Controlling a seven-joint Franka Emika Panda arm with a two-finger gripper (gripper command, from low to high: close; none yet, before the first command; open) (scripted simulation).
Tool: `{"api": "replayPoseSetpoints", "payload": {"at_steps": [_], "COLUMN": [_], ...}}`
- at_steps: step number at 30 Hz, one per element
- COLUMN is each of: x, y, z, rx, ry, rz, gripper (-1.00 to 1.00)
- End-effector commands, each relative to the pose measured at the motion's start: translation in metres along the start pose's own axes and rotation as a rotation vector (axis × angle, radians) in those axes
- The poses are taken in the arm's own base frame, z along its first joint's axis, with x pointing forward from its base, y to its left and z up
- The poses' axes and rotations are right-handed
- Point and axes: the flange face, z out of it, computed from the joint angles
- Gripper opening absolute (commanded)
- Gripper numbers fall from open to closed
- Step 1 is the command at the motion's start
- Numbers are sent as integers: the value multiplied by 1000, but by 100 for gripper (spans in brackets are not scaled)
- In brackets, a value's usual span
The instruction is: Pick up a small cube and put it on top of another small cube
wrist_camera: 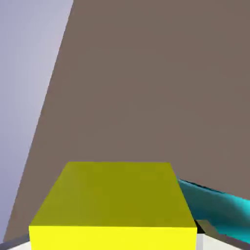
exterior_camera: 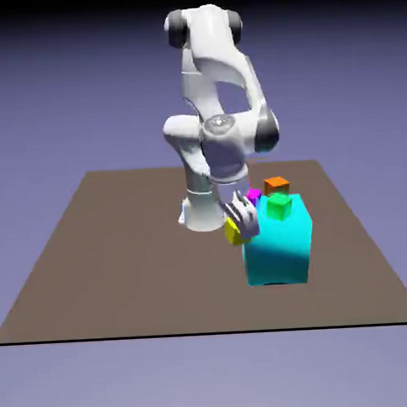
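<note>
Cyan block (exterior_camera: 278, 249): nearest, right of centre
Green cube (exterior_camera: 279, 206): seen at the block's top
Yellow cube (exterior_camera: 234, 231): left of the block, held
Gripper (exterior_camera: 245, 226): closed around the yellow cube

"What do we see on the counter (exterior_camera: 118, 270)?"
"In the exterior view, we see the block (exterior_camera: 277, 252) right of centre, with the top cube (exterior_camera: 279, 206) on it."
"And around it?"
"We find two rear cubes behind it: the left one (exterior_camera: 253, 195) and the right one (exterior_camera: 276, 185). Just left of the block, we see the gripped cube (exterior_camera: 233, 231) between the tool's (exterior_camera: 243, 230) fingertips."
</note>
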Motion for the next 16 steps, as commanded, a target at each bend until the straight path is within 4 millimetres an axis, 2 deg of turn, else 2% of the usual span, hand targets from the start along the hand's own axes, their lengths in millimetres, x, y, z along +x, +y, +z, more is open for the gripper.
{"api": "replayPoseSetpoints", "payload": {"at_steps": [1, 7, 8, 12, 13, 14, 15, 16], "x": [-9, -58, -58, -57, -56, -56, -56, -58], "y": [13, 105, 105, 104, 105, 105, 105, 104], "z": [-9, -60, -60, 3, 9, 10, 10, -6], "rx": [-8, -57, -57, -57, -57, -57, -57, -57], "ry": [2, -16, -16, -16, -16, -16, -16, -17], "rz": [-49, -361, -361, -361, -361, -361, -361, -361], "gripper": [-100, -100, -100, -100, -100, 100, 100, 100]}}
